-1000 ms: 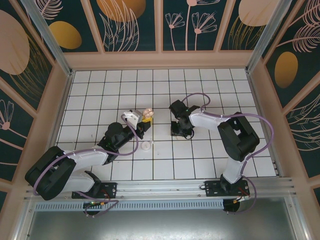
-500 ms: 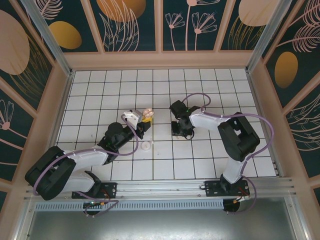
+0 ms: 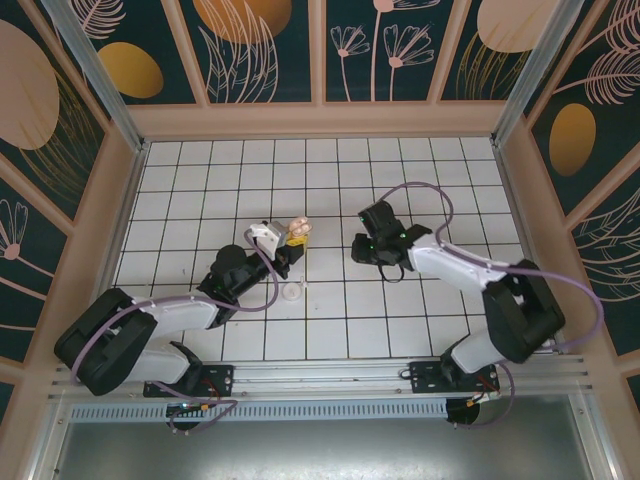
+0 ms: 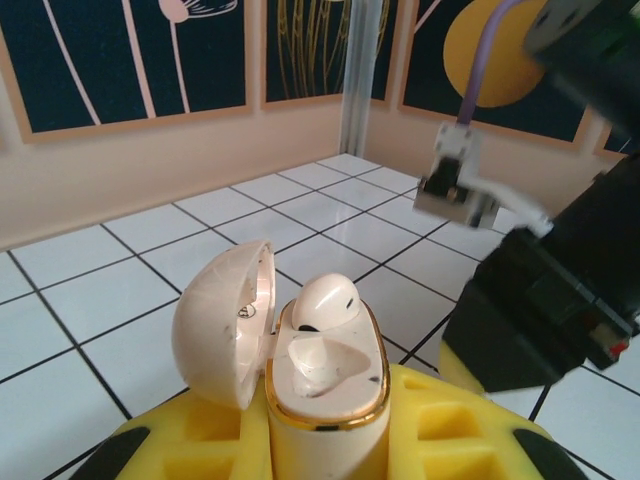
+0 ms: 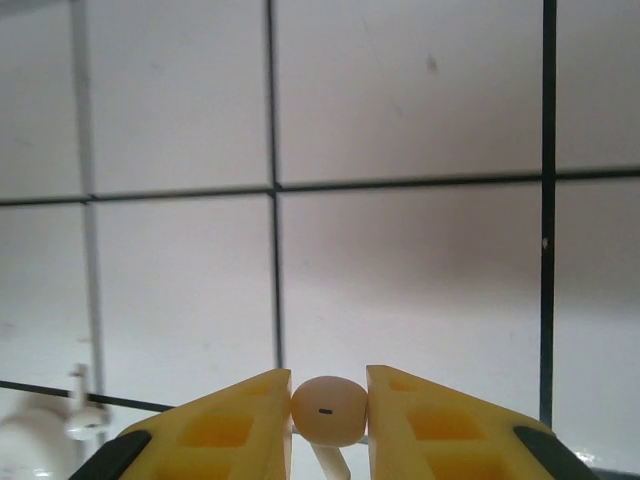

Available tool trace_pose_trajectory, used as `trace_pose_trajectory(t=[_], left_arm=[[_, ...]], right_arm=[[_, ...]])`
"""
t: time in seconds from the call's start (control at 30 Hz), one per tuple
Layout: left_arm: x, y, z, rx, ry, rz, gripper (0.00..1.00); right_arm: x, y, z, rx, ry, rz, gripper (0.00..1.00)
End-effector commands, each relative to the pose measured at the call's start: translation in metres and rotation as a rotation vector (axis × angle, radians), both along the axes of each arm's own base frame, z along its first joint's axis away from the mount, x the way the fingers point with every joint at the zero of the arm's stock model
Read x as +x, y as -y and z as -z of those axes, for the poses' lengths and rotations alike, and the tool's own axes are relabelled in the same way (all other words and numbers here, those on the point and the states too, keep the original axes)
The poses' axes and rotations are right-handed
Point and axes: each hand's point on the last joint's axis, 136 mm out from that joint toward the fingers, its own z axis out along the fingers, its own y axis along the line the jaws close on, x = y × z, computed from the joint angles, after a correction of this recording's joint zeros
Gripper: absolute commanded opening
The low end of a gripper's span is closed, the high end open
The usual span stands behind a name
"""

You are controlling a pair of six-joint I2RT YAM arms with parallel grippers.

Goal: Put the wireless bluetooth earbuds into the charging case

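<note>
1. Pinching one earbud (image 5: pixel 328 408) between the yellow fingers (image 5: pixel 225 425) of the right gripper (image 5: pixel 328 400), closed firmly on it.
2. Round pale pinkish head with a tiny dark slot, whitish stem pointing down.
3. Held over the white gridded table (image 5: pixel 400 280), with a small white piece (image 5: pixel 82 418) blurred at lower left.
4. Clamped around the charging case (image 4: pixel 325 400) by the left gripper (image 4: pixel 325 445), yellow pads (image 4: pixel 450 440) on both sides.
5. Upright pale pink body, gold rim, domed lid (image 4: pixel 220 320) hinged open to the left.
6. Seated in the far socket, a second earbud (image 4: pixel 325 300), glossy cream-pink; near socket hollow.
7. Seen from above, left of centre and near the right gripper but apart, with a round white disc (image 3: pixel 291 292) on the tiles just beside.
</note>
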Motion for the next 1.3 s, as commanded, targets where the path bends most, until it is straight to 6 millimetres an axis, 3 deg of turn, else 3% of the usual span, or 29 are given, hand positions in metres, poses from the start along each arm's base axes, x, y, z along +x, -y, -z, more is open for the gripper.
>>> trace_pose_trajectory(t=[0.0,0.2,0.33,0.57,0.83,1.27], left_arm=[[-0.003,0.012,-0.018,-0.069,0.051,0.059,0.1],[-0.006,0.024,-0.025,-0.118,0.087,0.125,0.09],[-0.016,0.034,-0.029,-0.145,0.132,0.218,0.09],[-0.015,0.048,-0.027,-0.153,0.142,0.28,0.09],[-0.014,0.056,-0.03,-0.171,0.13,0.298,0.09],[-0.009,0.055,-0.038,-0.209,0.12,0.277,0.09]], right_arm=[[0.02,-0.002,-0.042,0.112,0.214,0.021,0.25],[0.021,-0.005,-0.098,0.24,0.447,-0.024,0.25],[0.01,-0.019,-0.137,0.374,0.588,-0.129,0.25],[-0.006,-0.026,-0.182,0.484,0.77,-0.212,0.24],[-0.016,-0.05,-0.2,0.54,0.861,-0.308,0.24],[-0.014,-0.084,-0.197,0.555,0.866,-0.382,0.23]])
